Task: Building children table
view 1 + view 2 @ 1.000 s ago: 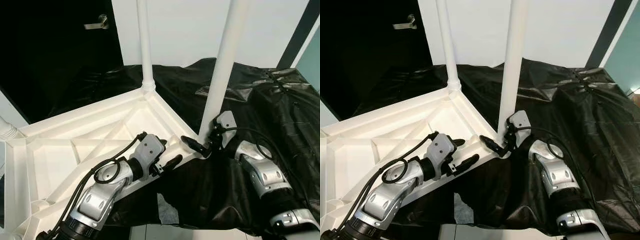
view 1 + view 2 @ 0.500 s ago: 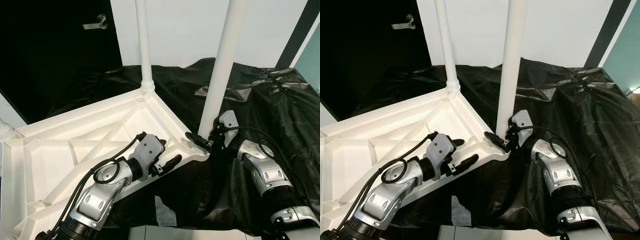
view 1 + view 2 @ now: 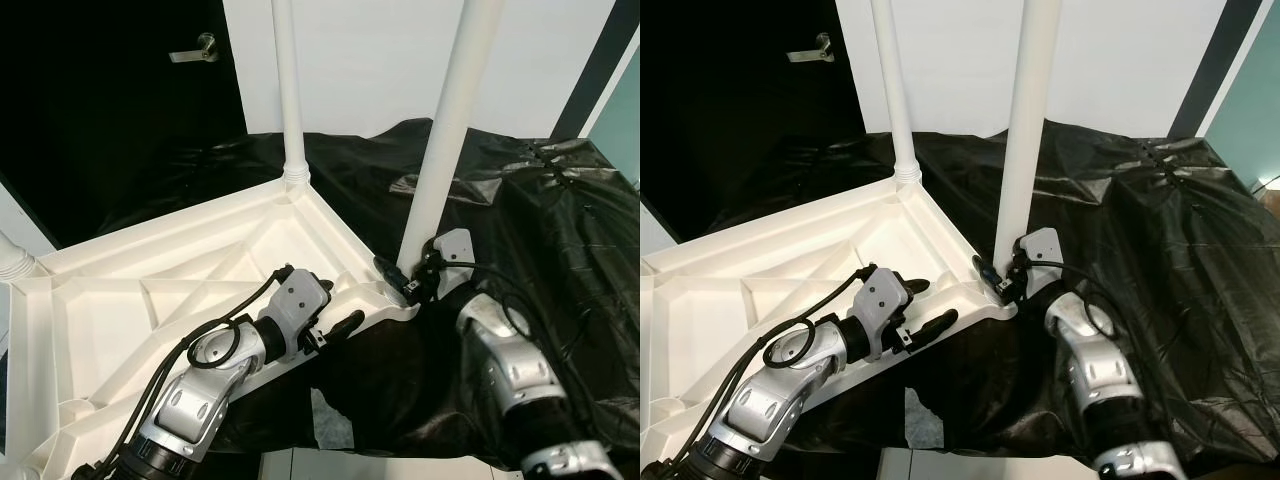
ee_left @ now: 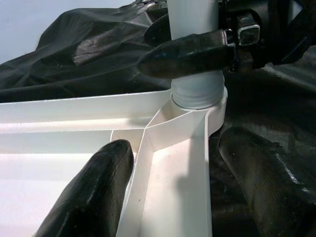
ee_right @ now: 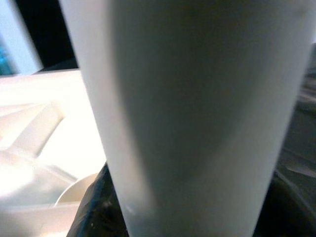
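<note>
The right gripper (image 3: pixel 402 280) is closed around the base of the near table leg (image 3: pixel 447 130), low down where the leg enters its corner socket (image 4: pixel 198 101); a grip this low probably lets it turn or press the leg home without levering the tall white tube sideways. In the left wrist view one of its black fingers (image 4: pixel 187 52) lies across the leg just above the socket collar. The left gripper (image 3: pixel 335 318) stands open astride the rim of the upturned tabletop (image 3: pixel 150 300), one finger inside the ribbed underside and the other outside the edge, touching or nearly so; by the look of it, it steadies the top so the corner cannot skid while the leg is worked. The tabletop lies upside down, ribs up, partly on a crumpled black plastic sheet (image 3: pixel 540 210), likely spread to protect the plastic. A second leg (image 3: pixel 290 90) already stands upright in the far corner, and the stub of another (image 3: pixel 12 262) shows at the left edge, so assembly seems well along.
</note>
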You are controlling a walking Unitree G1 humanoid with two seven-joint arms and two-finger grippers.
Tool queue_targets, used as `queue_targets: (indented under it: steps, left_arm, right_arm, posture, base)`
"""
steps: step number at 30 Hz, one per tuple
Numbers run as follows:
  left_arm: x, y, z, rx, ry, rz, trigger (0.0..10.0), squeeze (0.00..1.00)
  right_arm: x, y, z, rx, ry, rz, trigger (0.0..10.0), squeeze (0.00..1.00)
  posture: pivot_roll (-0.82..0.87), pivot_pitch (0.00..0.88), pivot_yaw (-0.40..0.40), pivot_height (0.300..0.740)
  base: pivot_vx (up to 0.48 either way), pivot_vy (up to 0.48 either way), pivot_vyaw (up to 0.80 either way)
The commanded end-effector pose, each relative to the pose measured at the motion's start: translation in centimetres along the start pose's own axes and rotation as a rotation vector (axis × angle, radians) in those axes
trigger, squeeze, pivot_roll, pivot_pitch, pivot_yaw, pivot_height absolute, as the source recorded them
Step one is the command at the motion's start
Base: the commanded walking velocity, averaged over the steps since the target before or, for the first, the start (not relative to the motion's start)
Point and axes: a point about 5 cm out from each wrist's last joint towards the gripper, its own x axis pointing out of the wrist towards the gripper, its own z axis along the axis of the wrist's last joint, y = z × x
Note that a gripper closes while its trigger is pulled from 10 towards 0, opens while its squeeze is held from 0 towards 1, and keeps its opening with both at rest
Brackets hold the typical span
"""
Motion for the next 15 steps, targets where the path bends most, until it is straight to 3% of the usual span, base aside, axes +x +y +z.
queue_targets:
  steps: [1, 8, 15]
  left_arm:
    - [-0.1, -0.5, -0.2, -0.010, 0.005, -0.060, 10.0, 0.00]
    - [-0.1, -0.6, -0.2, -0.011, 0.009, -0.068, 10.0, 0.00]
    - [-0.1, -0.8, -0.2, -0.012, 0.007, -0.072, 10.0, 0.00]
  right_arm:
    - [-0.6, 0.2, -2.1, 0.010, 0.111, -0.036, 10.0, 0.00]
    - [-0.9, 1.5, -2.6, 0.091, 0.133, -0.255, 10.0, 0.00]
    - [-0.8, 3.0, -2.4, 0.129, 0.134, -0.355, 10.0, 0.00]
  posture:
    - [-0.01, 0.000, 0.007, 0.740]
    - [0.00, 0.000, 0.003, 0.740]
    - [0.00, 0.000, 0.002, 0.740]
  base:
    - [0.000, 0.000, 0.00]
    - [0.000, 0.000, 0.00]
    - [0.000, 0.000, 0.00]
